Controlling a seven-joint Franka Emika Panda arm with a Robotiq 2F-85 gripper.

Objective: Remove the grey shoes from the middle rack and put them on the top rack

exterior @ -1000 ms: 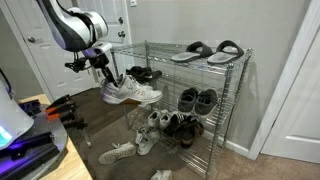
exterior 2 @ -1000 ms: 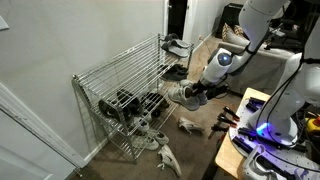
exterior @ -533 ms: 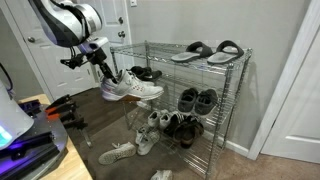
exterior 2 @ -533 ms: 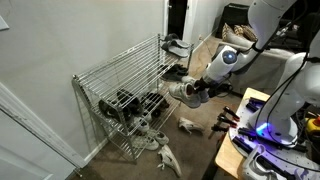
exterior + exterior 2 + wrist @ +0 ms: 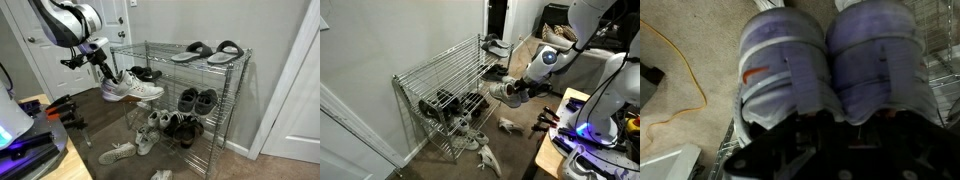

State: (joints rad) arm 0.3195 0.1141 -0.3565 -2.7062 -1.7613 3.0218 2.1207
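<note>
The grey shoes (image 5: pixel 132 90) are a light grey-white pair with tan soles. My gripper (image 5: pixel 107 78) is shut on them and holds them in the air in front of the open side of the chrome wire shelf unit, about level with the middle rack (image 5: pixel 190 88). They also show in an exterior view (image 5: pixel 502 91), held by the gripper (image 5: pixel 520 88). In the wrist view both shoes (image 5: pixel 830 55) fill the frame just ahead of my dark fingers (image 5: pixel 830 125). The top rack (image 5: pixel 185 62) carries grey-and-black slide sandals (image 5: pixel 208 50).
Small black shoes (image 5: pixel 143 73) lie on the middle rack. Dark shoes (image 5: pixel 197 100) stand on a lower tier, more shoes (image 5: pixel 160 128) at the bottom and on the carpet (image 5: pixel 117 152). A desk with electronics (image 5: pixel 30 135) is close by. A yellow cord (image 5: pixel 685 80) crosses the carpet.
The gripper with the grey shoes moved slightly up and away from the shelf a second ago. It is still moving slowly now.
</note>
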